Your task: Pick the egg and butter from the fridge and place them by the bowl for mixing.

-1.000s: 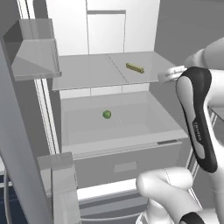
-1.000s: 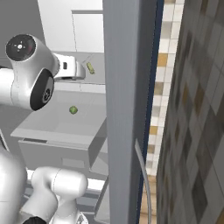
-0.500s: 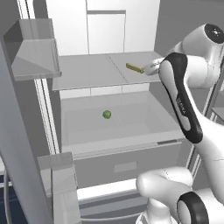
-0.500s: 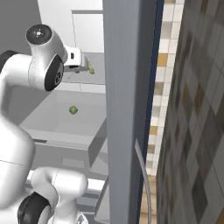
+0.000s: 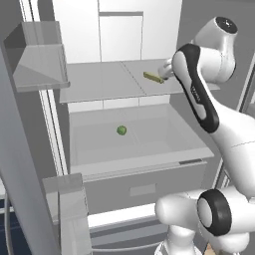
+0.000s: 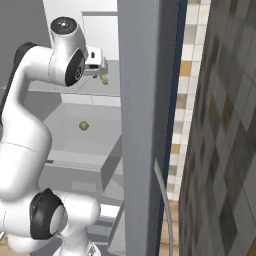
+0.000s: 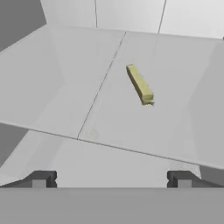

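pincer (image 7: 111, 179) hangs with jaws wide apart and empty, just short of the slim yellowish-olive butter stick (image 7: 140, 84), which lies on the flat grey fridge shelf (image 5: 99, 82). a skewed approach could nudge the stick farther back rather than straddle it.

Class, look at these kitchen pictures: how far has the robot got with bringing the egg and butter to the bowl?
Done: the fridge stands open and the arm reaches inside. In hand: the open end effector faces the butter lying on the upper shelf, apart from it, holding nothing. Left: grasping the butter, finding and fetching the egg, and setting both by the bowl. A small green ball sits on the lower shelf.
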Controlling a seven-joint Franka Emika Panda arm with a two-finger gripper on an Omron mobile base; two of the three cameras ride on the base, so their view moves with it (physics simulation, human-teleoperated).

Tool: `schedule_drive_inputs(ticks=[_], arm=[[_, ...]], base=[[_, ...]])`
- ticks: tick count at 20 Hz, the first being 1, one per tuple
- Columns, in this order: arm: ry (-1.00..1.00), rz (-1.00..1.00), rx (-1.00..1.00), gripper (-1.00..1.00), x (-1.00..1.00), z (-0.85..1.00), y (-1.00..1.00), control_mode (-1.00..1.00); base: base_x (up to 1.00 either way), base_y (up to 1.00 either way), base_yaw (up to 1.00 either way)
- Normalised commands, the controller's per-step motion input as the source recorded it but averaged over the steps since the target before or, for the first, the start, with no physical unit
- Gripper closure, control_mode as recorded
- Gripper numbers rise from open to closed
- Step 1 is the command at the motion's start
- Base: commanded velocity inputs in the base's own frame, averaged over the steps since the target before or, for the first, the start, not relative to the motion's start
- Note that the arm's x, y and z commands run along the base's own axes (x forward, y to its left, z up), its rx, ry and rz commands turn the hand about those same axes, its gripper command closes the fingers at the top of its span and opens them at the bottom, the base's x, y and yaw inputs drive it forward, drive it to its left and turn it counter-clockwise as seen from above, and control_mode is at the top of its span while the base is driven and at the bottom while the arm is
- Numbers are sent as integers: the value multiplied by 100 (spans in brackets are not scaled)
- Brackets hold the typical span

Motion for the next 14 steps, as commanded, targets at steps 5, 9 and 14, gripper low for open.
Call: schedule_drive_inputs(ticks=[5,9,14], arm=[[7,0,0,-100,31,-26,0,-100],[2,0,0,-100,51,-26,-1,-100],[0,0,0,-100,58,-26,0,-100]], base=[[0,0,0],[0,0,0],[0,0,0]])
